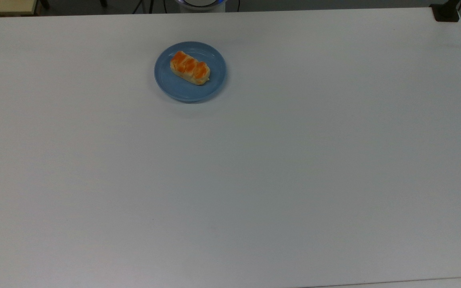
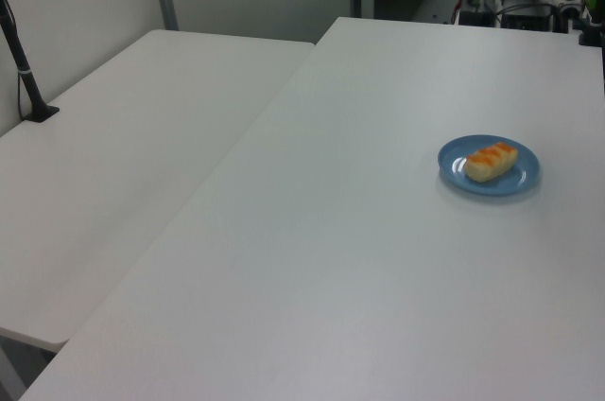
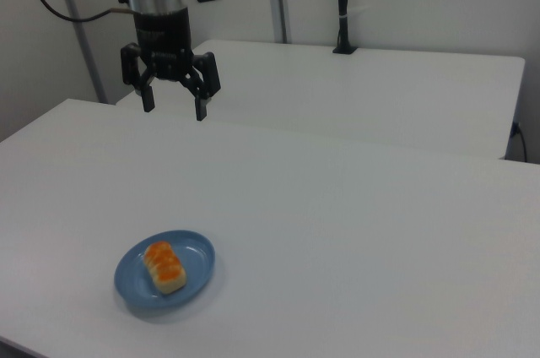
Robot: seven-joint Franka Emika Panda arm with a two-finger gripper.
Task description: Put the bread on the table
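The small oblong pale-yellow bread with orange-brown glazed patches point(image 1: 190, 67) lies across the middle of a round blue plate point(image 1: 174, 86), in the upper left of the top view and the lower left of the right view. The plate sits on the large plain white table point(image 1: 278, 160). In the upper left of the right view the black two-finger gripper point(image 3: 173, 109) hangs high above the table, pointing down, jaws spread wide and empty, seemingly ready to descend on the bun. The lift is not yet begun.
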